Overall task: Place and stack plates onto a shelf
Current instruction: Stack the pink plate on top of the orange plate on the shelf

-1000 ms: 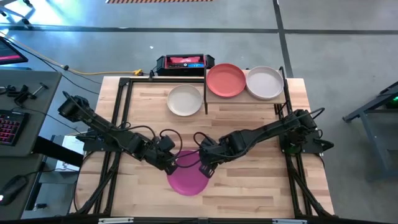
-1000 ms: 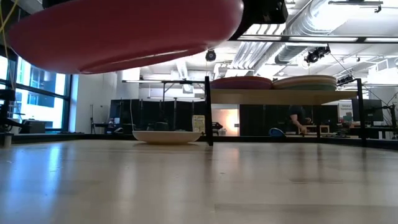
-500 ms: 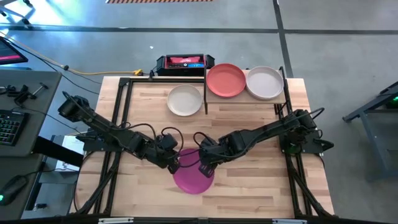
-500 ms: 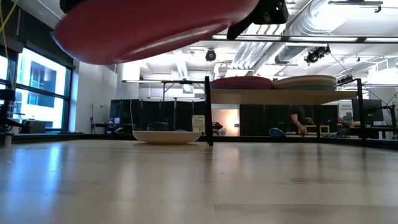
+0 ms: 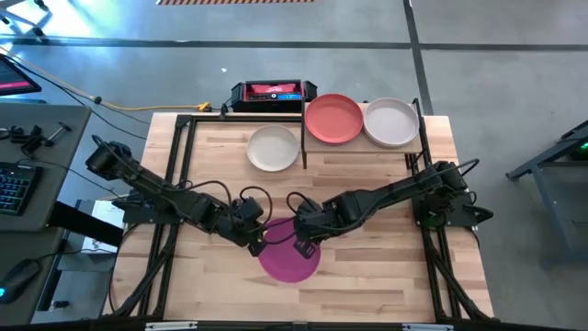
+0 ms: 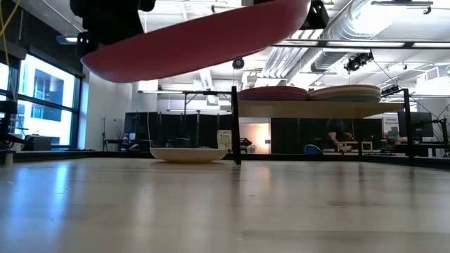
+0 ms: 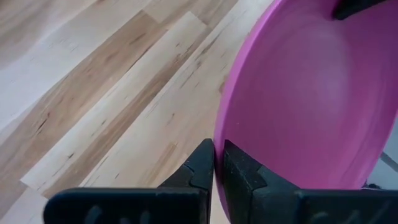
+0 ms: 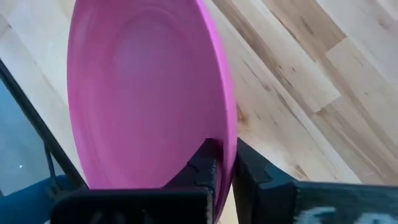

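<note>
Nearest the front edge of the table, the magenta plate (image 5: 290,257) hangs in the air, off the wood, pinched at opposite rims by both arms. The left gripper (image 5: 254,241) has its fingers closed on the plate's left edge, seen thin between them in the left wrist view (image 7: 219,177); the right gripper (image 5: 303,245) is clamped on the right-hand rim, the edge running between its fingers in the right wrist view (image 8: 225,168). From table height the plate (image 6: 197,39) is tilted, its right side higher than its left.

The relation that counts is where the shelf (image 5: 363,145) lies from this shared hold: far and to the right, at the back edge of the table, well apart from the plate. The right arm reaches in from that same side, so its base is the nearer one to the shelf; the left arm would have to stretch across. On the shelf's raised plank sit a coral red plate (image 5: 333,119) and, just to its right, a white plate (image 5: 392,122), each apparently topping a short stack in the low view. A cream plate (image 5: 273,148) rests on the tabletop just left of the shelf's post. A handover to the right gripper looks the likely step.
</note>
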